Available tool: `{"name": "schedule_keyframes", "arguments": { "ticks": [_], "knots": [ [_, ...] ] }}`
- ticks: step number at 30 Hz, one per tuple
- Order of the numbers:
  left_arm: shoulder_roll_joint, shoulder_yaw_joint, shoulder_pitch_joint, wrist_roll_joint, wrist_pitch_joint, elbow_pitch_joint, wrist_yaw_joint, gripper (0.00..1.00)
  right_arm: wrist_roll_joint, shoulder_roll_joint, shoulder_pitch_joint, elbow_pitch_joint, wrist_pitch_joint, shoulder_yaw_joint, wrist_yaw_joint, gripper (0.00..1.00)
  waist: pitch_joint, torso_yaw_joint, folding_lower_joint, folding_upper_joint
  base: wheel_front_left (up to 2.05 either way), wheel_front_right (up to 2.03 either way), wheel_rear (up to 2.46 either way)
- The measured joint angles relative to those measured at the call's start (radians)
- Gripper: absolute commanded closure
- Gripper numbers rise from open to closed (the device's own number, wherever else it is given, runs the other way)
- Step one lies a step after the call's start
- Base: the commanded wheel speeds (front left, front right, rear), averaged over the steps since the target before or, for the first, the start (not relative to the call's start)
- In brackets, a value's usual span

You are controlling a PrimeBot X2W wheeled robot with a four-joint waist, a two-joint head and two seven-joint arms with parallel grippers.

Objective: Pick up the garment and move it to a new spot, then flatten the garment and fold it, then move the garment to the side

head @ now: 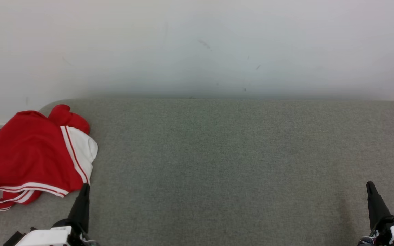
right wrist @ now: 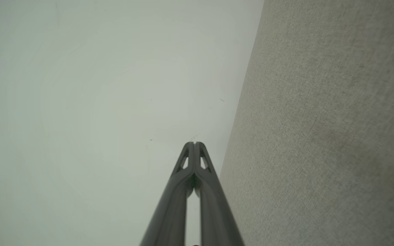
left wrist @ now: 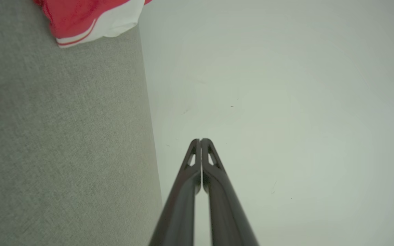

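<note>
– Grey, felt-like surface [head: 234, 164] stretches wide before us, with a pale wall [head: 197, 44] rising behind it. Where on that surface do we find the garment?

– We find the garment [head: 29, 157] at the surface's left end, close to its rounded far corner. It is red with a white panel and red-and-white striped trim, and it lies crumpled in a heap rather than flat. Part of it runs past the left edge of the head view, so we cannot tell whether it hangs over the surface's side.

– And our left gripper?

– We see the left gripper [head: 84, 186] over the surface's near-left part, its two dark fingers pressed together tip to tip. From the head, its tip shows right by the garment's striped hem, and we cannot tell whether it touches the cloth. From its own wrist, we see the fingers pointing toward the wall, with the surface along one side and the red cloth up in a corner, apart from the tips.

– And the right one?

– We see the right gripper [head: 369, 184] over the surface's near-right part, well apart from the garment. Its fingers are closed against each other too. From its wrist we see them aimed at the wall, with the surface's grey weave running alongside.
</note>
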Motion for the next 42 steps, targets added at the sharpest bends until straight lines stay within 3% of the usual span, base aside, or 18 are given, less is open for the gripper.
{"name": "schedule_keyframes", "arguments": {
  "ticks": [6,7,24,42],
  "knots": [
    [0.0,0.0,0.0,0.0,0.0,0.0,0.0,1.0,0.0,0.0,0.0,0.0,0.0,0.0,0.0,1.0,0.0,0.0,0.0,0.0,0.0,0.0,0.0],
    [0.0,0.0,0.0,0.0,0.0,0.0,0.0,0.0,0.0,0.0,0.0,0.0,0.0,0.0,0.0,0.0,0.0,0.0,0.0,0.0,0.0,0.0,0.0],
    [-0.013,-0.053,0.038,0.056,-0.06,0.038,0.005,0.0,-0.069,0.016,0.044,0.018,-0.056,0.037,0.0,0.0,-0.001,0.002,0.0,0.0,0.0,0.0,0.0],
    [-0.012,-0.114,0.022,0.331,-0.135,0.027,0.006,0.0,-0.372,-0.002,0.044,-0.021,-0.134,0.067,0.0,0.0,-0.004,0.002,0.0,0.0,0.0,0.0,0.0]
  ]
}}
